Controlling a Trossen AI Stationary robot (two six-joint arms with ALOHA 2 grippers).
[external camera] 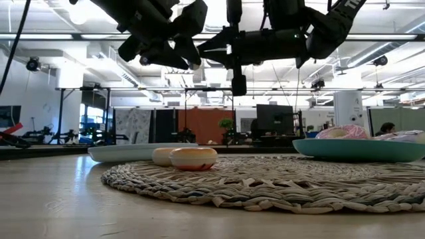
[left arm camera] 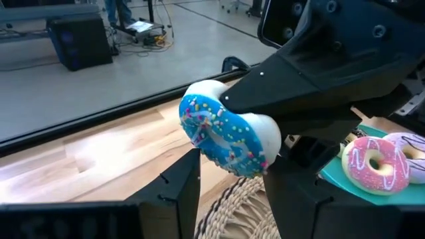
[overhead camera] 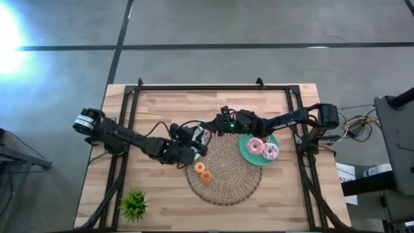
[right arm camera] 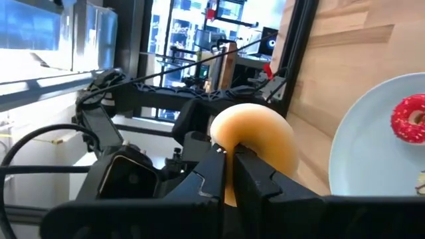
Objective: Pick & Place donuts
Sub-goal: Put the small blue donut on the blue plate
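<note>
A ring donut with blue sprinkled frosting and a pale body (left arm camera: pixel 226 136) hangs in the air in my right gripper (right arm camera: pixel 232 156), above the table's middle. My left gripper (left arm camera: pixel 234 169) is open just below it, one finger on each side, apparently not touching. A pink-frosted donut (overhead camera: pixel 255 146) and a lilac-white one (overhead camera: pixel 270 152) lie on the green plate (overhead camera: pixel 248 154). Two tiny orange donuts (overhead camera: pixel 199 167) (overhead camera: pixel 206 176) sit on the woven mat (overhead camera: pixel 226 178). A tiny red-pink donut (right arm camera: pixel 410 118) lies on the light-blue plate (right arm camera: pixel 362 156). My right gripper holds the blue-frosted donut by one side of its ring (right arm camera: pixel 229 143), pinched between the nearly shut fingers (left arm camera: pixel 262 89), whose ends reach toward the hole. The fingers come about level from the table's right. The donut is lifted clear and tilted, its frosted face toward the left arm.
The woven mat lies at the table's centre with the green plate overlapping its right edge. A small spiky green plant (overhead camera: pixel 134 204) stands near the near left corner. Black frame rails (overhead camera: pixel 213 88) run along the far and side edges. Bare wood shows at the near right.
</note>
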